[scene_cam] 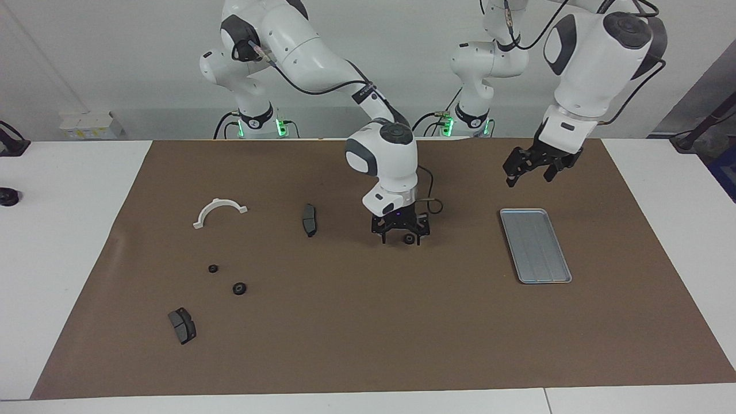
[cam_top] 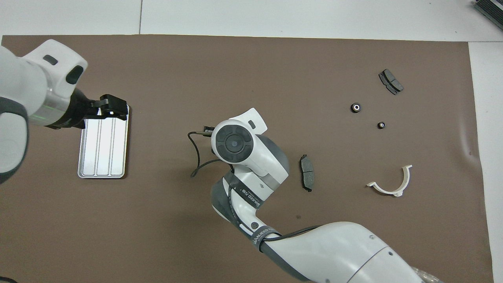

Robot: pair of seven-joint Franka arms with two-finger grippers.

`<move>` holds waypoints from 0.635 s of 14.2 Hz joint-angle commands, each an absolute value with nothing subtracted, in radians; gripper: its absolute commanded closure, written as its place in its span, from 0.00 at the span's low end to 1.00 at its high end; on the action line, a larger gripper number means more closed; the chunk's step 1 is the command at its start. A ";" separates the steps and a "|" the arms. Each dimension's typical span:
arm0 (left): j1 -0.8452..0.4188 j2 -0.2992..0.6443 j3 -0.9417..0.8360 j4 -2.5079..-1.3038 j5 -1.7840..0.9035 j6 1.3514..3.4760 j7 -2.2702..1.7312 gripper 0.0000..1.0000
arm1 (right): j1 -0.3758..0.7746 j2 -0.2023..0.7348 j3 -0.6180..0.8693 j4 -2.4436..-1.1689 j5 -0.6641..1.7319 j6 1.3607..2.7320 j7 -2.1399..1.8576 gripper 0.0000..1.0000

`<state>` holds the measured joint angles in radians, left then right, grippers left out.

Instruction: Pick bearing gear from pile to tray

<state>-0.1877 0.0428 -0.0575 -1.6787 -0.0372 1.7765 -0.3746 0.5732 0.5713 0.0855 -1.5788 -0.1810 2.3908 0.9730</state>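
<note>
My right gripper is down at the brown mat in the middle of the table, open, with a small black ring between its fingers. In the overhead view its own wrist hides it. My left gripper is open and empty, raised over the silver ribbed tray, which also shows in the overhead view. The pile lies toward the right arm's end: two black rings, two dark grey pads and a white half-ring bracket.
A brown mat covers most of the white table. A black cable loop hangs at the right wrist. A small black object sits on the white table off the mat at the right arm's end.
</note>
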 commanded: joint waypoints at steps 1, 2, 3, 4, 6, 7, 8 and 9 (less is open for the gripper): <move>-0.302 0.116 -0.043 -1.666 -0.038 1.842 -0.471 0.00 | 0.464 0.404 0.101 -1.750 -0.196 2.387 0.879 0.00; -0.339 0.156 -0.043 -1.649 -0.034 1.861 -0.526 0.00 | 0.424 0.358 0.101 -1.797 -0.190 2.384 0.827 0.00; -0.375 0.190 -0.041 -1.637 -0.031 1.894 -0.575 0.00 | 0.388 0.321 0.103 -1.836 -0.186 2.381 0.781 0.00; -0.393 0.204 -0.041 -1.640 -0.026 1.946 -0.593 0.00 | 0.355 0.292 0.103 -1.862 -0.183 2.378 0.735 0.00; -0.426 0.239 -0.043 -1.649 -0.012 1.988 -0.594 0.00 | 0.284 0.244 0.104 -1.908 -0.180 2.369 0.640 0.00; -0.461 0.289 -0.043 -1.649 0.004 2.014 -0.597 0.00 | 0.249 0.226 0.104 -1.926 -0.164 2.364 0.579 0.00; -0.478 0.322 -0.043 -1.660 0.020 2.055 -0.601 0.00 | 0.221 0.213 0.104 -1.939 -0.138 2.353 0.511 0.00; -0.482 0.333 -0.043 -1.698 0.023 2.101 -0.601 0.00 | 0.194 0.204 0.103 -1.945 -0.114 2.330 0.447 0.00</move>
